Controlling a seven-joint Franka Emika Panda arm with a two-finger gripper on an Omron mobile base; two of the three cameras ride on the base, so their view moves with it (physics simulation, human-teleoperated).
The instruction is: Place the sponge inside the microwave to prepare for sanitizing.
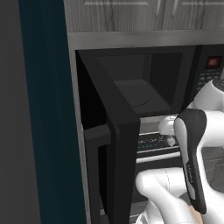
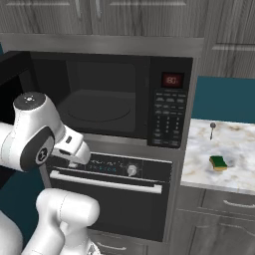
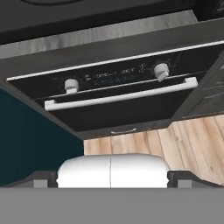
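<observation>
Gripper (image 3: 112, 183) of mine has its two fingers spread wide apart, and nothing is between them. It hangs low in front of the oven (image 2: 107, 191), looking at the two knobs and the long silver handle (image 3: 120, 97).

My sponge (image 2: 218, 163) is green with a yellow bottom. It lies flat on the marble counter (image 2: 239, 149), far off to the right of my gripper and a little lower down. It sits slanted, with one corner toward me. A small spoon (image 2: 212, 128) lies behind it, well apart from it.

Up above my gripper is the microwave (image 2: 99, 94). Its door (image 1: 116, 131) is swung open to the left and the round plate (image 2: 98, 110) inside is bare.

So I think I must go right first to grab the sponge, then come back up and left to the microwave.
</observation>
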